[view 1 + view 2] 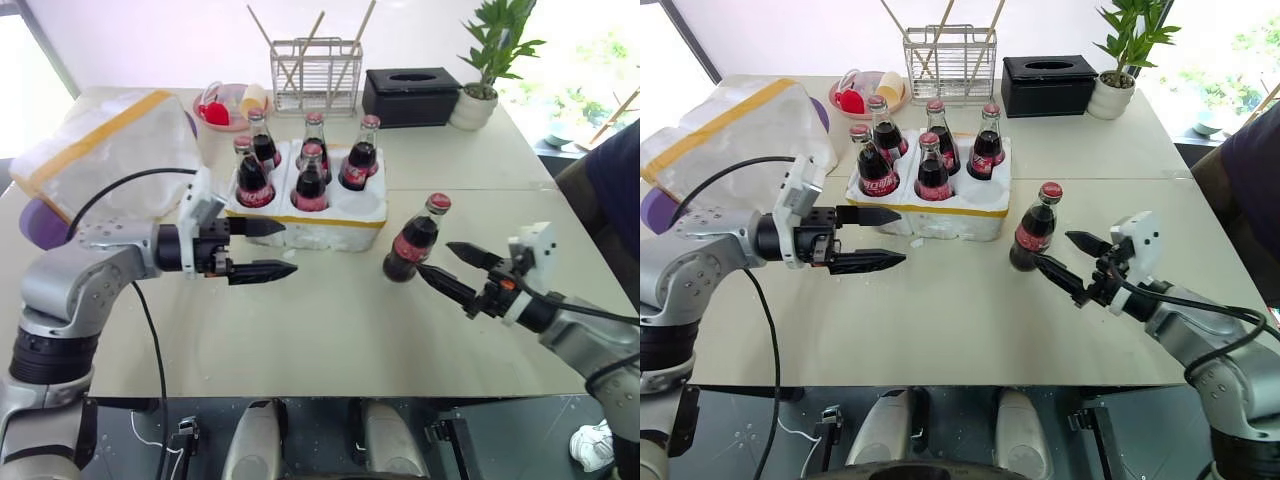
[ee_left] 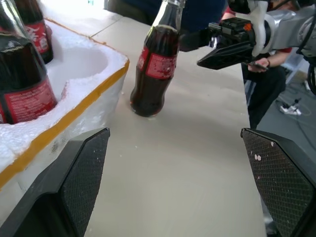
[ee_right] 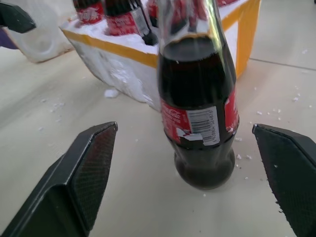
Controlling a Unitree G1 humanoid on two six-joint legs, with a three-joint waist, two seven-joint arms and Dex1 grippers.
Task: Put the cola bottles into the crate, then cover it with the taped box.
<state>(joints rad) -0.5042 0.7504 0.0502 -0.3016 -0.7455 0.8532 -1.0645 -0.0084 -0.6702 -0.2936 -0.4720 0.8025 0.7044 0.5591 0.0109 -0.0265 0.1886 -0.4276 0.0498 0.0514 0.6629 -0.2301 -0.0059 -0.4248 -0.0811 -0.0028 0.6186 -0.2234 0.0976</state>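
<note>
A pale beige table (image 1: 330,330) is being lit by bright windows behind it. The taped box (image 1: 110,150) is being kept at the table's far left, beside the crate (image 1: 335,215), which is being occupied by five cola bottles (image 1: 310,180). The sixth bottle (image 1: 415,240) is being left standing upright on the table, just right of the crate. The left gripper (image 1: 262,248) is being held wide open and empty in front of the crate. The right gripper (image 1: 450,268) is being held wide open, empty, just short of the lone bottle. A black tissue box (image 1: 410,95), wire rack (image 1: 315,75), potted plant (image 1: 490,60) and pink dish (image 1: 222,108) are being kept along the far edge. White crumbs (image 3: 276,111) are being scattered around the bottle.
</note>
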